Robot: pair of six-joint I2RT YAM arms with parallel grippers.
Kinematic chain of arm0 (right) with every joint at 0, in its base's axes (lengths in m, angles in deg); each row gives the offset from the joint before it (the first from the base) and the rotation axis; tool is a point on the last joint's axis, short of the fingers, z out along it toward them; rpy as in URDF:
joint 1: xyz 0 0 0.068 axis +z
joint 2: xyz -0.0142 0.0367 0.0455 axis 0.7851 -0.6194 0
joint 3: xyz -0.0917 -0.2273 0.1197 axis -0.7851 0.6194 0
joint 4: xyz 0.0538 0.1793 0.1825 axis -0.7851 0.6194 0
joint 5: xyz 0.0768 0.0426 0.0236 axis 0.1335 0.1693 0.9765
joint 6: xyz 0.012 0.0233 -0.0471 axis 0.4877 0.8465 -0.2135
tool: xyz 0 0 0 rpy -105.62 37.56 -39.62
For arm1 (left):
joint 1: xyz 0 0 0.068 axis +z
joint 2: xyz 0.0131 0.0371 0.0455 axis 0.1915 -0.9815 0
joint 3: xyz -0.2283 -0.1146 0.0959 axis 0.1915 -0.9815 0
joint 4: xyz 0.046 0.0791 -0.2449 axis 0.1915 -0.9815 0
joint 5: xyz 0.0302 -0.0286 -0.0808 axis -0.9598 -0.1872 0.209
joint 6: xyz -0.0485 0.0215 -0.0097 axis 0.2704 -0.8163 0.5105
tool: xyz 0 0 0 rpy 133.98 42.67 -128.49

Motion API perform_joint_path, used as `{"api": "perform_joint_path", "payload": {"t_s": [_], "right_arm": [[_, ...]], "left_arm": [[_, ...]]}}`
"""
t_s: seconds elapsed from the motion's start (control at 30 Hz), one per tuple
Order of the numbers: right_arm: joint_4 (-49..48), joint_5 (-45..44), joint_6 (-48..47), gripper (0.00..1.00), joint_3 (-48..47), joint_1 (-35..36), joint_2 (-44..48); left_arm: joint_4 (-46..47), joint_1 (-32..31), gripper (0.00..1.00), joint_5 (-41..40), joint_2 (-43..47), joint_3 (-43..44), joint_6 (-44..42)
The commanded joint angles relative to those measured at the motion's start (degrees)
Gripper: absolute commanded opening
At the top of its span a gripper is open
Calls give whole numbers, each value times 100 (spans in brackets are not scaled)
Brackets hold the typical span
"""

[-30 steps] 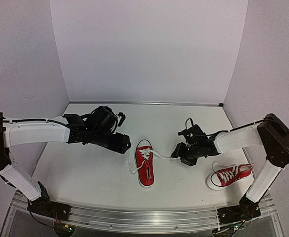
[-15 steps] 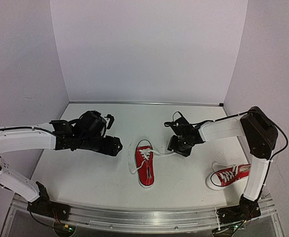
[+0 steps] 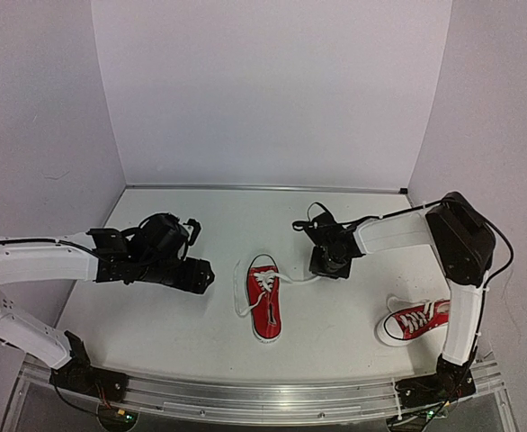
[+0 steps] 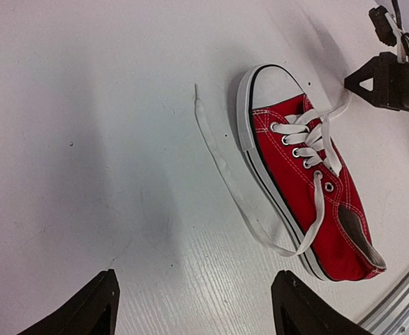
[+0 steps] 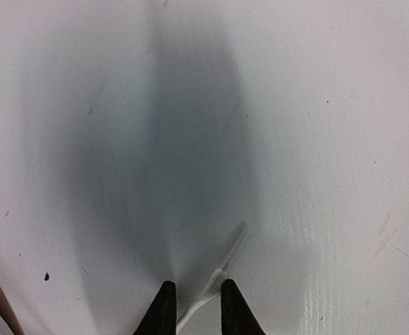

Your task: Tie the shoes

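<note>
The right gripper [image 5: 196, 307], just narrowed, is pinching the lace end [image 5: 227, 259] beside the shoe [image 3: 264, 304] lying between the grippers — tying is only starting — while the left gripper [image 4: 197, 303] is hovering wide open.

Table [image 3: 156, 315], passable ground: open strip between left gripper [image 3: 200, 275] and middle shoe [image 3: 265, 306], crossed only by the loose left lace [image 4: 222, 167] lying flat; opposite side barred by the right lace [image 5: 229, 255] running to the right gripper [image 5: 194, 303], pinched there; second shoe [image 3: 418, 319] well apart, near the right arm's base.
</note>
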Motion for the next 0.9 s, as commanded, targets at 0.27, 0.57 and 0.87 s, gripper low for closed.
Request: {"api": "perform_joint_path", "payload": {"t_s": [0.27,0.57,0.87], "right_arm": [[577,447,-85,0,878,-7,1119],[559,381,-196,0,1220,-3,2289],[567,508,-338,0,1515,-2,2970]], "left_arm": [[723,298,66,381,-1508,540,-482],[790,396,55,556,-2623,1513,-895],[564,406,53,600,-3597,2212,-928]]}}
